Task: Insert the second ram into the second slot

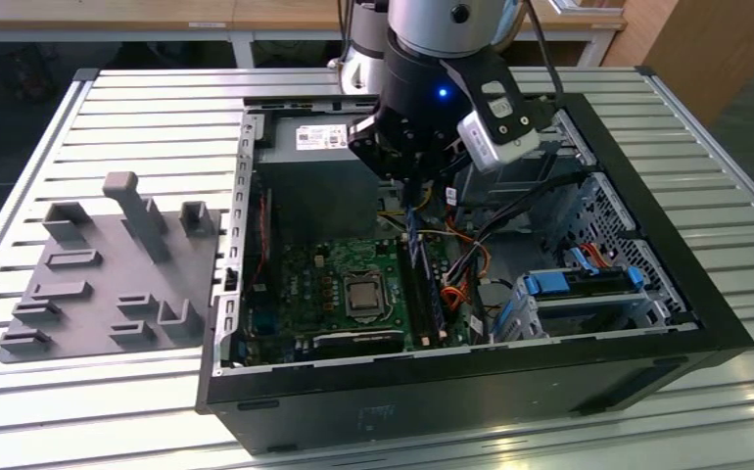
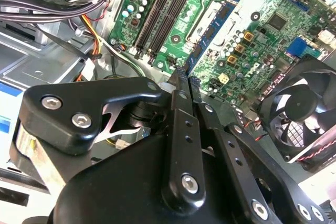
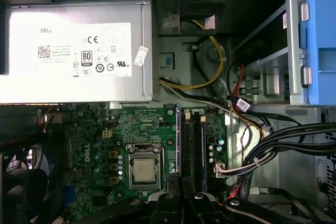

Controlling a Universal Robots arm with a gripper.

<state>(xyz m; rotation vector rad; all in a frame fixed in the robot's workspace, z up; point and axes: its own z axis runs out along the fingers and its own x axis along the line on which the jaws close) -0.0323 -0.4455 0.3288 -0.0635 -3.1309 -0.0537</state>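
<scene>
Because the tool [image 2: 185, 78] has its two black fingers [image 2: 179, 124] drawn almost together on the second ram [image 2: 202, 50], a thin, long blue memory stick seen edge-on, everything depends on how squarely that pinch holds. The stick hangs straight below the tool, low over the green motherboard [image 3: 105, 129] and in line with the long dark memory slots [image 3: 202, 145]. Whether its lower edge has entered a slot I cannot tell.

Trouble I would expect from here:
- The slots lie close side by side, so the stick could land on the wall between them, or in the wrong one.
- A push with the stick tilted could make it slip in the fingers, or seat one end only.
- The bundle of black, orange and yellow cables [image 3: 273, 145] just beside the slots, near the tool, could be snagged or pressed.

Counted:
- one tool
- one blue stick, held in it
- two dark slots in the first wrist view
- one silver processor socket [image 3: 144, 169] beside the slots
- one black cooling fan [image 2: 299, 114] further from the tool
- one grey metal power supply box [image 3: 79, 51] beyond the slots
- one grey plastic fixture block [image 1: 103, 274] on the slatted metal table [image 1: 90, 108], well apart from the tool and outside the black computer case [image 1: 482, 382]
</scene>
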